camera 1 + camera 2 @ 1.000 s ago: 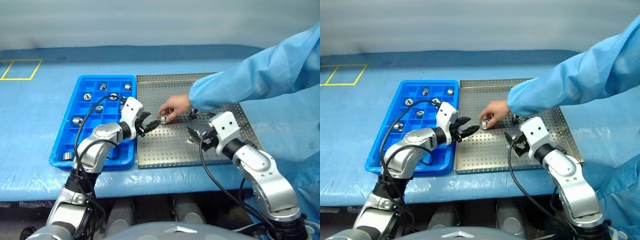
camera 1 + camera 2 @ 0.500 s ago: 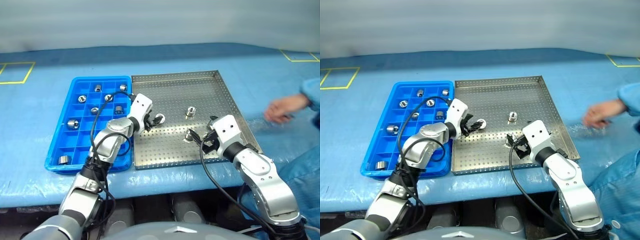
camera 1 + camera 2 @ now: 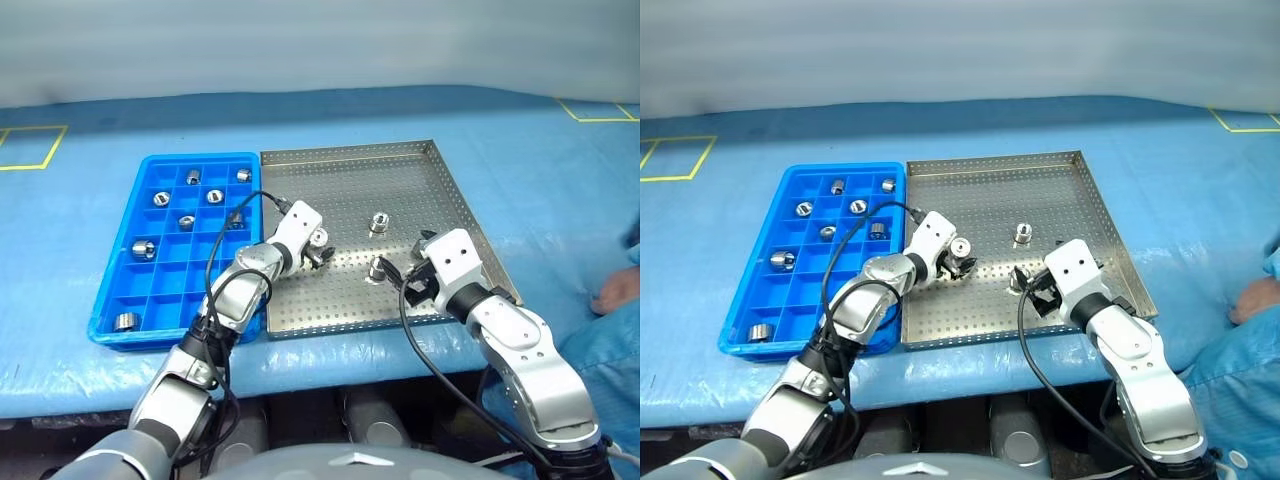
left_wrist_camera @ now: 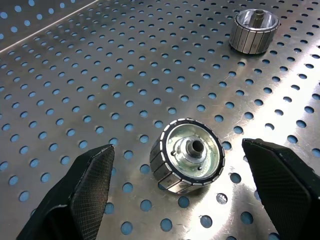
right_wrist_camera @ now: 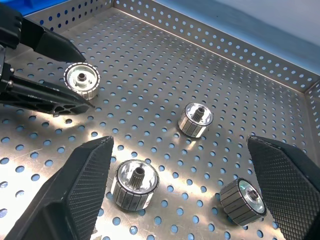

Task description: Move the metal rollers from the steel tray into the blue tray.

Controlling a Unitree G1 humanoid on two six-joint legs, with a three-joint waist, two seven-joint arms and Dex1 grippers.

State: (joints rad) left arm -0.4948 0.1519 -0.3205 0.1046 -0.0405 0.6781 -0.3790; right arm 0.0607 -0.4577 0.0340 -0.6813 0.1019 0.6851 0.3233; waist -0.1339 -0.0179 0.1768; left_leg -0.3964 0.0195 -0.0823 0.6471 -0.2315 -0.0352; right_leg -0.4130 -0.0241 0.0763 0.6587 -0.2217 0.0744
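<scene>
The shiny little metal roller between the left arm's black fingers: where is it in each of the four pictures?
Left eye: the shiny metal roller lies on the perforated steel tray, towards its left edge, at the left gripper.
Right eye: same place.
Left wrist: between that gripper's own open fingers.
Right wrist: between the other arm's black fingers.
Shared landmark: those black fingers flanking it.
</scene>
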